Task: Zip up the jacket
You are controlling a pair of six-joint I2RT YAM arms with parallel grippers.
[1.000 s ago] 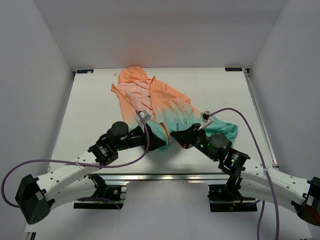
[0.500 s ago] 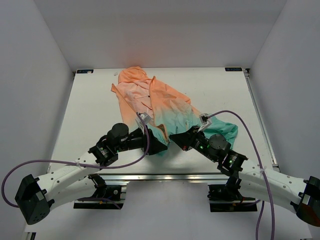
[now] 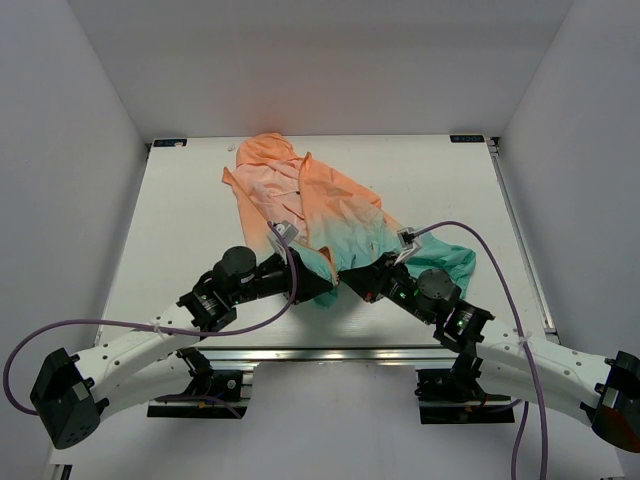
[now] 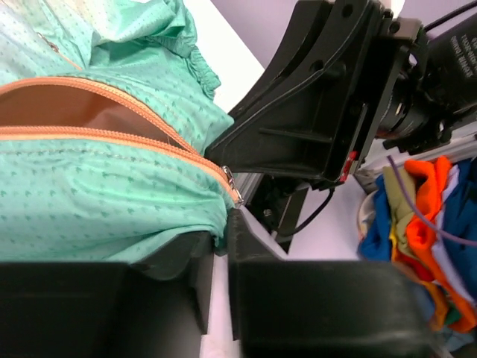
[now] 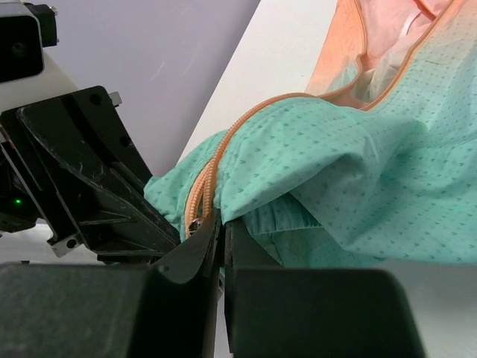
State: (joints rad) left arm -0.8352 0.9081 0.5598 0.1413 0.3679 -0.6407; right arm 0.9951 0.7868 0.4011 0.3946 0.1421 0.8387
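the left end effector (image 3: 326,288) and the right end effector (image 3: 352,281) meet tip to tip over the near part of the worktop (image 3: 180,220), both at the teal hem of the jacket (image 3: 320,205). from there the jacket stretches away from both, fading to peach-orange at the hood on the far side; one teal sleeve lies out to the right, behind the right end effector.

in the left wrist view the left end effector (image 4: 220,250) is clenched to a thin slit, with a fold of the jacket's (image 4: 112,201) teal hem tucked into it. just above its fingertips the orange zipper (image 4: 112,137) runs down to a small metal slider (image 4: 235,186), its two rows parting further from the tips. the black body of the right end effector (image 4: 313,112) stands right beyond. a heap of coloured cloth (image 4: 417,216) lies off to the right, past the worktop edge.

in the right wrist view the right end effector (image 5: 221,240) is also clenched narrow, grasping the jacket (image 5: 335,164) at the foot of the zipper (image 5: 212,168); the slider (image 5: 195,222) sits at its fingertips. the left end effector (image 5: 93,183) faces it, close by.
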